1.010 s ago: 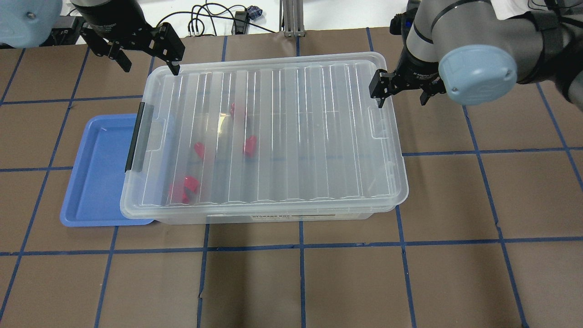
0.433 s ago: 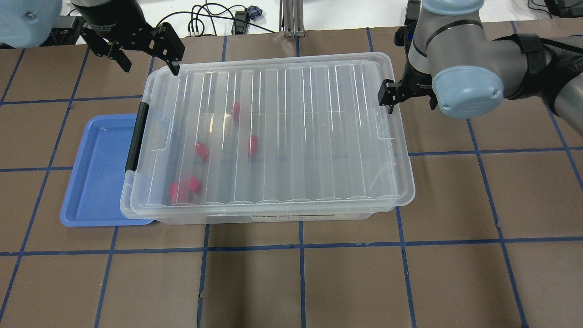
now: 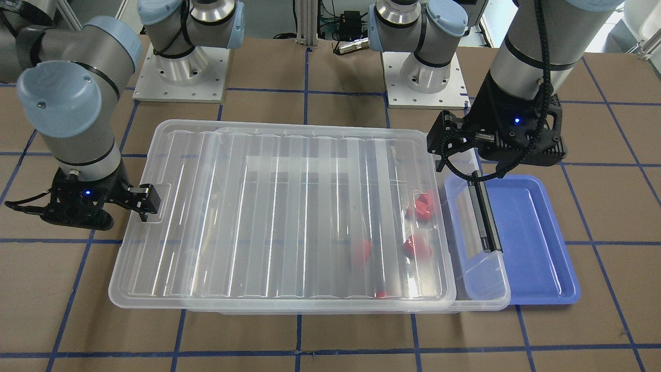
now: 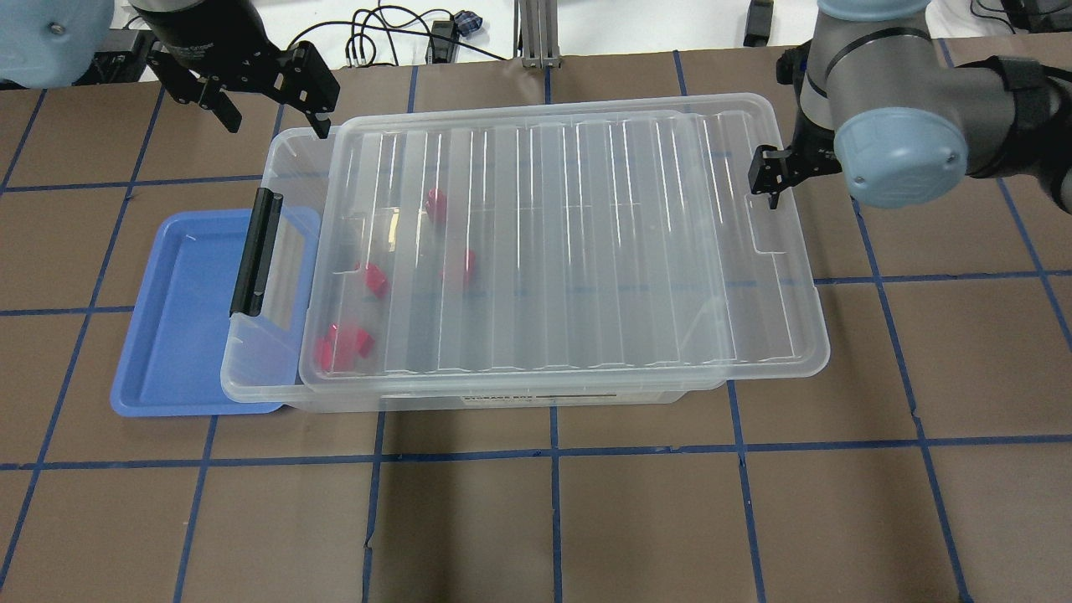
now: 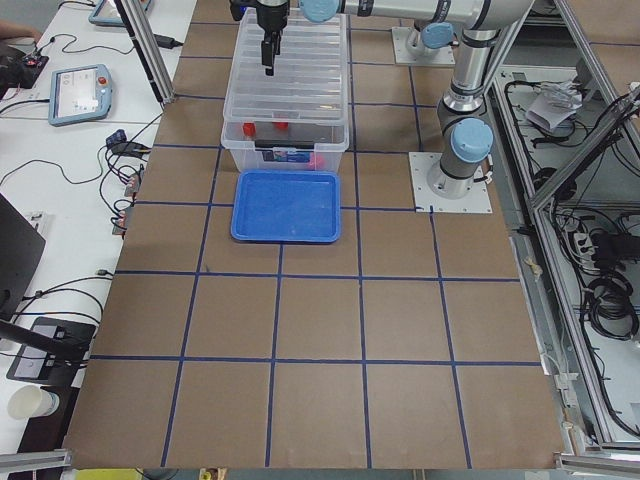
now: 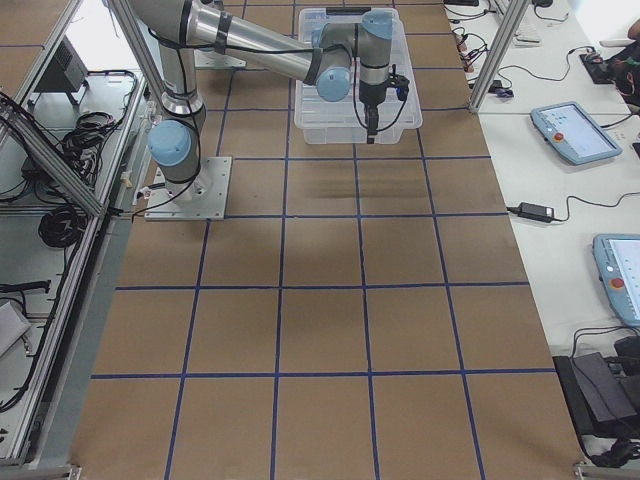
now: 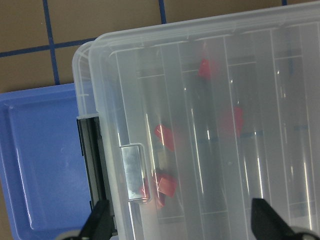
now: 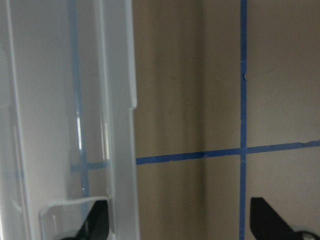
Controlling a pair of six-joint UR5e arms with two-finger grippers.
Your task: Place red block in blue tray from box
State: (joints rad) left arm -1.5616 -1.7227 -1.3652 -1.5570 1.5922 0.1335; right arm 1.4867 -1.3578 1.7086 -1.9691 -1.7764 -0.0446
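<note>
The clear box stands mid-table, its ribbed lid shifted right so the left end by the black latch bar is uncovered. Several red blocks lie inside near that end, one by the front left, one further back, also in the left wrist view. The blue tray lies at the box's left. My left gripper is open and empty above the box's back left corner. My right gripper is open, one finger against the lid's right handle notch.
Brown table with a blue tape grid. Cables and a metal post lie at the far edge. The arm bases stand on the near side of the box. The lid overhangs the box on the right.
The lid has slid to the right with my right gripper, uncovering the box's left end. My left gripper has not moved.
</note>
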